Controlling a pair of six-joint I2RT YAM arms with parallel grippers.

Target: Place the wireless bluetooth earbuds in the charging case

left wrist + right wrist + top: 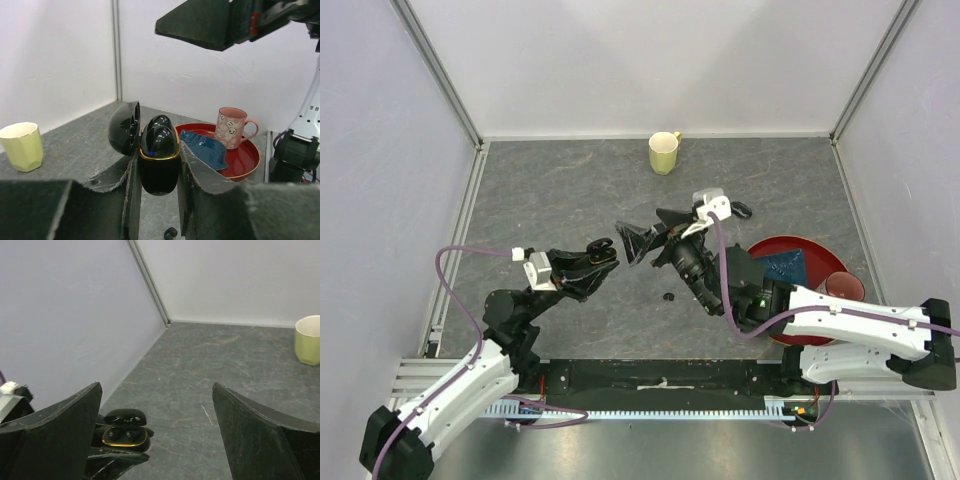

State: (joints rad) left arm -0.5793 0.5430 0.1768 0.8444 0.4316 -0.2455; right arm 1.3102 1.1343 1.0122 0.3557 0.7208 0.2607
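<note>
Earbud (668, 296) loose on table (570, 190) toward near edge, not yet seated. Charging case (159, 167) lifted above table middle, clamped by left gripper (158, 192), lid (124, 127) open, at least one seat empty. Right gripper (156, 405) spread wide, empty, just beyond.

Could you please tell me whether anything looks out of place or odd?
A small black earbud lies loose on the table near the charging case, which the left gripper holds with its lid open and at least one seat empty. A similar black piece lies beyond the right arm. Nothing looks spilled or damaged.
</note>
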